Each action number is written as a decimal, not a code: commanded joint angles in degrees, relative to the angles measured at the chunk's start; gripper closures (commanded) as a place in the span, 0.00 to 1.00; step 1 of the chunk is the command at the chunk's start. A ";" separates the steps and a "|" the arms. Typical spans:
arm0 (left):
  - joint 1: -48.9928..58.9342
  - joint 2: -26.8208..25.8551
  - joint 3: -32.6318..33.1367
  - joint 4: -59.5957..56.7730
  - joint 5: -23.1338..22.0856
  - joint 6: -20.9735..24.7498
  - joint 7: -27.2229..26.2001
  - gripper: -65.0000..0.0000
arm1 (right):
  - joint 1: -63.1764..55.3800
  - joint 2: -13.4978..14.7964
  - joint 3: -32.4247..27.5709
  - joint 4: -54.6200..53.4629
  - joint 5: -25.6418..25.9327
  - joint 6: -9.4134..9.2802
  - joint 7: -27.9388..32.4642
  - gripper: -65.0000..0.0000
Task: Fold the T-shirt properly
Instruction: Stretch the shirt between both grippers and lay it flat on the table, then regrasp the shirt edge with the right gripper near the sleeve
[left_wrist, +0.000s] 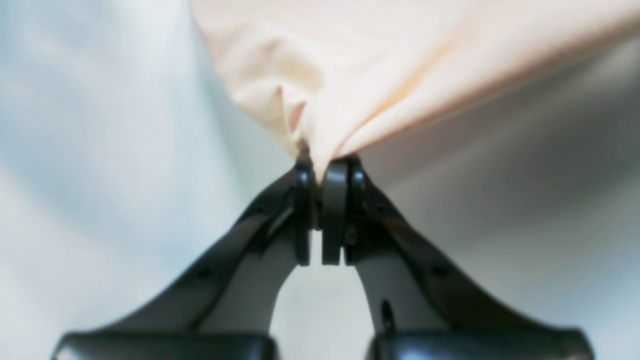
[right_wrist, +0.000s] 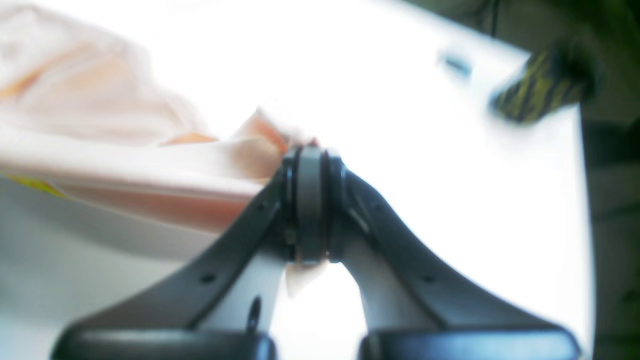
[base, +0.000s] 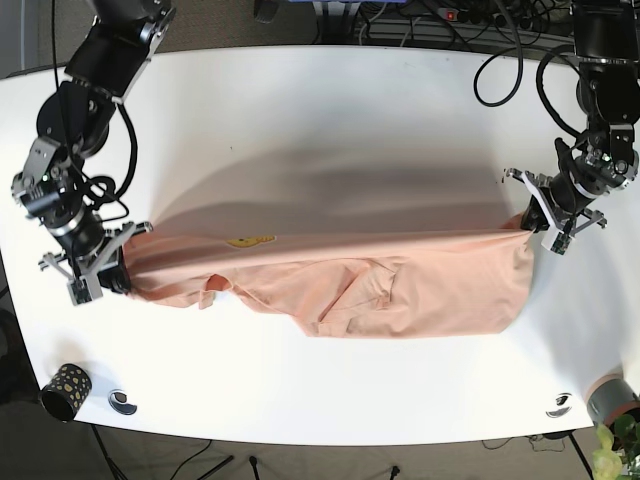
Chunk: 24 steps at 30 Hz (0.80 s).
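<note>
White worktop (base: 330, 100) is spanned by the peach T-shirt (base: 400, 275), stretched between both end effectors. Left end effector (left_wrist: 320, 167) is pressed together on a bunched shirt corner; right end effector (right_wrist: 310, 155) is likewise pinched on the opposite edge.

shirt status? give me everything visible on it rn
The T-shirt is peach-orange, thin soft fabric, with a small yellow print near its upper left in the base view. It is stretched across the white table between both arms, its top edge pulled taut and the lower part draped in loose folds and wrinkles. The left gripper is shut on one bunched corner, the right gripper on the opposite one. A sleeve looks tucked among the folds near the middle.
</note>
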 joint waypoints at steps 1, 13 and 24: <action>0.43 -1.30 -0.91 1.63 0.30 0.40 -0.66 1.00 | -1.84 -0.36 2.15 2.64 0.26 -0.36 1.33 1.00; 9.84 -4.29 -2.93 8.84 0.39 0.40 -0.40 1.00 | -15.64 -5.82 9.80 6.68 0.26 -0.36 -0.52 1.00; 13.18 -4.29 -2.93 8.93 0.39 -3.30 -0.40 1.00 | -22.15 -10.65 12.79 6.68 0.26 -0.36 -0.52 1.00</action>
